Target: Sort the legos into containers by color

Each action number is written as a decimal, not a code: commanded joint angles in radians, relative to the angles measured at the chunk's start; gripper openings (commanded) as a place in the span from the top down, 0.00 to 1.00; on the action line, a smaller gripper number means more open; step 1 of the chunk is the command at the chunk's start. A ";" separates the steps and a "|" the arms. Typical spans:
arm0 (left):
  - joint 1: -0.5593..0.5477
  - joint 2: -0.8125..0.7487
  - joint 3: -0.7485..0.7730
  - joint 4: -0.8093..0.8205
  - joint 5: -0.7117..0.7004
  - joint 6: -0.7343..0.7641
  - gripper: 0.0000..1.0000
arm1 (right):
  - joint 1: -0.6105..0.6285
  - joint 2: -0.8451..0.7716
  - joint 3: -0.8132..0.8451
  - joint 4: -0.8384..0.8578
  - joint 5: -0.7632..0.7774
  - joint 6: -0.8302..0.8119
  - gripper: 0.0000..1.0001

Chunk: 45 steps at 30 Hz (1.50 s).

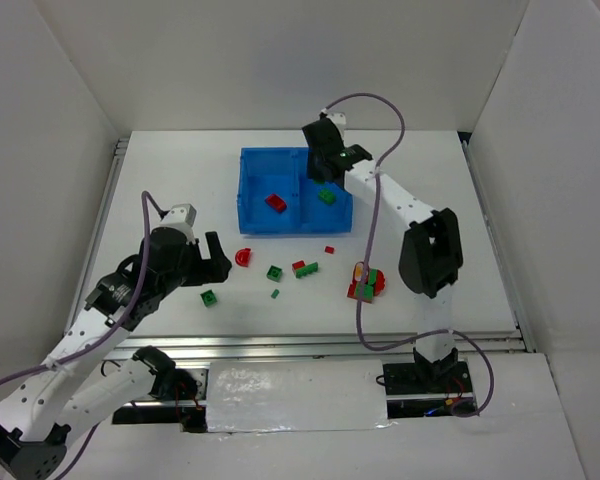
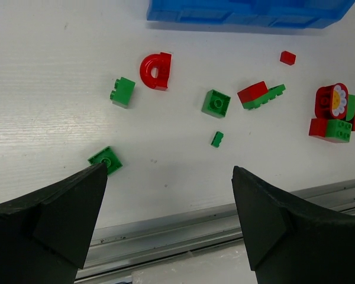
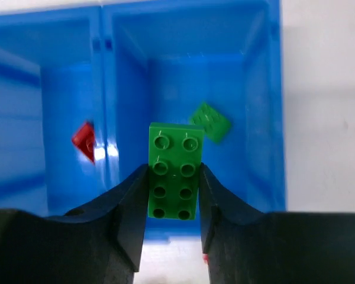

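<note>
1. The right gripper (image 3: 173, 188) pinches a bright green eight-stud plastic brick (image 3: 174, 145) by its long sides, above the right compartment of the translucent blue rectangular plastic tray (image 3: 272, 89) (upper centre of the overhead view).
2. In that compartment lies a small green brick (image 3: 210, 122); the left compartment holds a small red brick (image 3: 84, 141).
3. The left gripper (image 2: 168, 171), jaws spread wide and holding nothing, hovers at lower left over the white table (image 2: 47, 89).
4. Loose bricks lie scattered below the tray, among them a red curved piece (image 2: 155, 70) and a joined red-and-green cluster (image 2: 336, 112).
</note>
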 commanded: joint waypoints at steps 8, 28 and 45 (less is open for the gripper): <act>-0.001 -0.090 0.099 -0.083 -0.121 0.090 0.01 | -0.014 0.193 0.338 -0.184 0.021 -0.090 0.24; -0.001 -0.220 0.042 -0.057 -0.365 0.113 0.01 | 0.567 -0.099 -0.416 0.023 0.249 0.501 0.54; -0.016 -0.273 0.033 -0.042 -0.338 0.124 0.01 | 0.602 0.027 -0.450 -0.001 0.162 0.601 0.63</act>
